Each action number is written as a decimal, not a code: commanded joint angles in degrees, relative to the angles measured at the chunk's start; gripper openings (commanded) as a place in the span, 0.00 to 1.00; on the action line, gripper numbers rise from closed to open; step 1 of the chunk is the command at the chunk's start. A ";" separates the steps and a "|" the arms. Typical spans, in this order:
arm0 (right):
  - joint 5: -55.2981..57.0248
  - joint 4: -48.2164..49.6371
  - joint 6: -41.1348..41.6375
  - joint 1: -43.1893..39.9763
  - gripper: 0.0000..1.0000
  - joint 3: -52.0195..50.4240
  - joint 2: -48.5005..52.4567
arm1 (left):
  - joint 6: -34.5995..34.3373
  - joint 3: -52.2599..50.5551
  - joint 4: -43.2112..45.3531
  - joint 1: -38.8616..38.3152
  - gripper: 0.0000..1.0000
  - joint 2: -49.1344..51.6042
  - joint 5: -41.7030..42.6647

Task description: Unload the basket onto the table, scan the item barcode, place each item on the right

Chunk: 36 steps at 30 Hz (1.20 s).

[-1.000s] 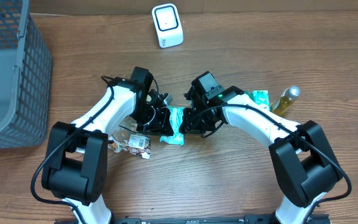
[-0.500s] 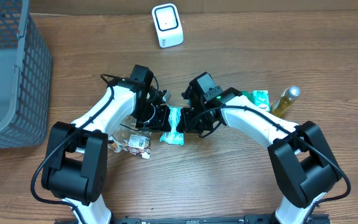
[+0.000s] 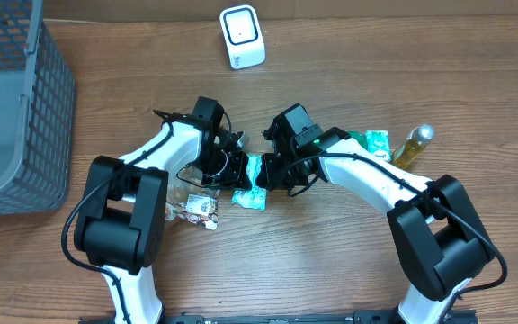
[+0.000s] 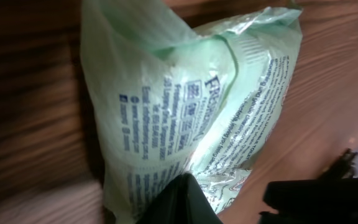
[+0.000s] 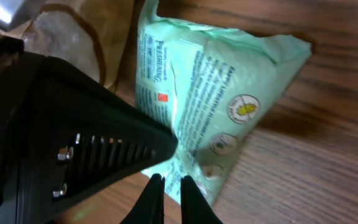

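A pale green wipes packet (image 3: 252, 181) with blue print is held just above the wooden table between my two grippers. My left gripper (image 3: 234, 170) is shut on its left end. In the left wrist view the packet (image 4: 185, 106) fills the frame and a dark fingertip (image 4: 180, 198) presses on its lower edge. My right gripper (image 3: 269, 173) is shut on the opposite end; its thin fingers (image 5: 156, 198) pinch the packet's (image 5: 216, 93) bottom edge. The white scanner (image 3: 242, 36) stands at the back of the table. I cannot make out a barcode in any view.
A grey mesh basket (image 3: 12, 108) stands at the far left. A clear packet of small items (image 3: 196, 209) lies under my left arm. Another green packet (image 3: 376, 141) and a yellow bottle (image 3: 414, 144) lie at the right.
My left gripper has closed fully on the packet and the left arm's lower links have swung right. The packet and right gripper have shifted slightly towards the back.
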 commanded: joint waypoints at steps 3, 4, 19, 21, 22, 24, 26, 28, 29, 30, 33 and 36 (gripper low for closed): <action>2.78 2.19 3.21 0.24 0.08 -2.25 -1.42 | -0.68 -1.09 1.20 -0.26 0.05 5.40 -2.75; 2.80 3.23 4.22 0.22 0.08 -2.97 -1.42 | -0.68 -1.05 1.22 -0.22 0.04 5.40 -2.75; 9.66 6.73 14.51 0.11 0.07 -5.92 -1.42 | -0.59 -1.05 0.48 0.63 0.04 5.40 -3.02; 9.68 6.71 14.49 0.11 0.07 -5.92 -1.42 | -0.35 -1.05 -0.15 1.42 0.04 5.40 -3.39; 9.90 6.71 14.51 0.11 0.07 -5.92 -1.42 | -0.22 -1.05 -0.59 1.86 0.04 5.40 -3.96; 10.08 6.73 14.51 0.11 0.07 -5.92 -1.42 | -0.20 -1.05 -1.68 2.91 0.04 5.40 -5.81; 10.08 6.73 14.51 0.11 0.08 -5.92 -1.42 | -0.20 -1.05 -2.95 3.89 0.04 5.40 -7.41; 10.08 6.78 14.51 0.11 0.08 -5.92 -1.42 | -0.17 -1.05 -3.85 4.63 0.04 5.40 -7.61; 10.08 6.86 14.49 0.11 0.08 -5.92 -1.42 | -0.20 -1.05 -4.17 4.96 0.04 5.38 -7.19; 10.08 6.97 14.49 0.11 0.08 -5.92 -1.42 | -0.15 -1.05 -4.26 5.14 0.04 5.27 -6.25; 10.08 7.15 14.49 0.13 0.08 -5.92 -1.42 | 0.50 -0.52 -4.13 5.53 0.04 3.96 -2.84; 10.05 7.15 14.49 0.11 0.08 -5.92 -1.42 | 0.44 0.66 -4.15 5.53 0.04 0.74 -0.94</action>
